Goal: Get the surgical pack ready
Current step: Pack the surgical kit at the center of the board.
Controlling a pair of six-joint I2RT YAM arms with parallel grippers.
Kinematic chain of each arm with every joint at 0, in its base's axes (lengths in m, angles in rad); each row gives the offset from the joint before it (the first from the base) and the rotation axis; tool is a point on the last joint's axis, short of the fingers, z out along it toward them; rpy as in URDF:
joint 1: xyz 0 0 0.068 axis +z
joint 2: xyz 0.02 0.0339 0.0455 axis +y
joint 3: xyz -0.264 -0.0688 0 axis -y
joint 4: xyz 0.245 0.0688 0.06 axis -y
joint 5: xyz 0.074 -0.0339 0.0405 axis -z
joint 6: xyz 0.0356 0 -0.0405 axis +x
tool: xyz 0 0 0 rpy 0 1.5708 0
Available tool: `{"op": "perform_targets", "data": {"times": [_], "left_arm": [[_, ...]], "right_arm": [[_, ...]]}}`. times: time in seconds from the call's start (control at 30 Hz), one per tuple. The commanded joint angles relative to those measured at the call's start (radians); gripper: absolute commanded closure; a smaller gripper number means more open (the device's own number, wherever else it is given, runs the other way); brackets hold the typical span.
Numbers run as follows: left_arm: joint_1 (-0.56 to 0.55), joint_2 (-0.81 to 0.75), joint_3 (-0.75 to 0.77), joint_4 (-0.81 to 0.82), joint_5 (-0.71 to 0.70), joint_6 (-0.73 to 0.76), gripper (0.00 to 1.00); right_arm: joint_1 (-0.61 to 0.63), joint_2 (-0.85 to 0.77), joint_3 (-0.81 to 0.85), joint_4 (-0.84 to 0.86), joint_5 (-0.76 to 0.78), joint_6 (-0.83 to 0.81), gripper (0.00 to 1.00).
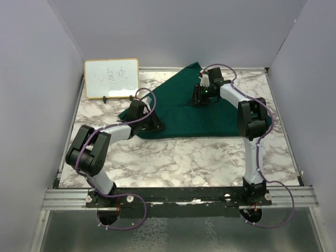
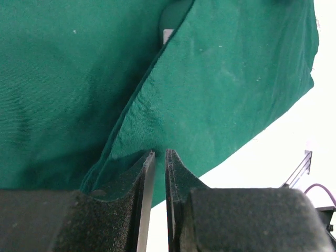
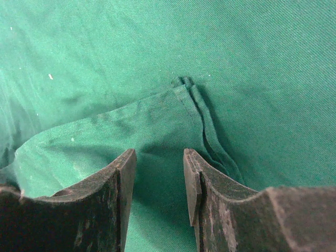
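Marble table [image 1: 173,163] between grey walls, whiteboard [image 1: 111,77] at back left. Dark green drape [image 1: 184,115] lies partly folded; the left gripper [image 2: 160,153] has a drape fold right at its fingertips, with the jaws almost together, and it is unclear whether cloth is pinched. The right gripper [image 3: 159,157] stands parted over the drape, with a hemmed corner just beyond its tips.

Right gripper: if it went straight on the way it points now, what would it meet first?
The green drape: its folded-over corner lies directly ahead, between the open fingers of the right gripper. How close, the pictures don't settle.
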Motion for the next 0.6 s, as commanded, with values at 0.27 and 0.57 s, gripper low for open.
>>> {"op": "perform_targets", "data": {"times": [0.27, 0.57], "left_arm": [[0.007, 0.104, -0.086, 0.039, -0.133, 0.055, 0.84], [0.015, 0.036, -0.125, -0.068, -0.257, 0.138, 0.84]], "right_arm": [[0.004, 0.040, 0.007, 0.011, -0.020, -0.006, 0.57], [0.004, 0.049, 0.007, 0.011, -0.017, -0.008, 0.57]]}}
